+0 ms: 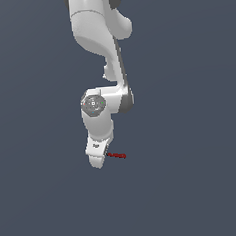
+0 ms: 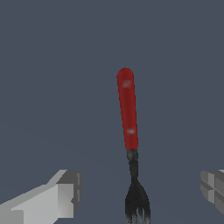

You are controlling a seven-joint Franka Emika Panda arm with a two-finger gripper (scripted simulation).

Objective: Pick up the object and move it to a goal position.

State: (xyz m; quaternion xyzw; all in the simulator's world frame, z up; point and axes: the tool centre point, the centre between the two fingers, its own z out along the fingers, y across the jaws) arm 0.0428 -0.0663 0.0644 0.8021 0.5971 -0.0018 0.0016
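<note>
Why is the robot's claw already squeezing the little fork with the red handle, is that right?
Not quite. The gripper is open, not squeezing. The wrist view shows its two fingers spread wide apart, with the fork lying between them and touching neither. The handle is red, as you said, and the prongs are black.

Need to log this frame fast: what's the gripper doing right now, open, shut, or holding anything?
Gripper: open, holding nothing; the fork lies between its spread fingers, untouched.
</note>
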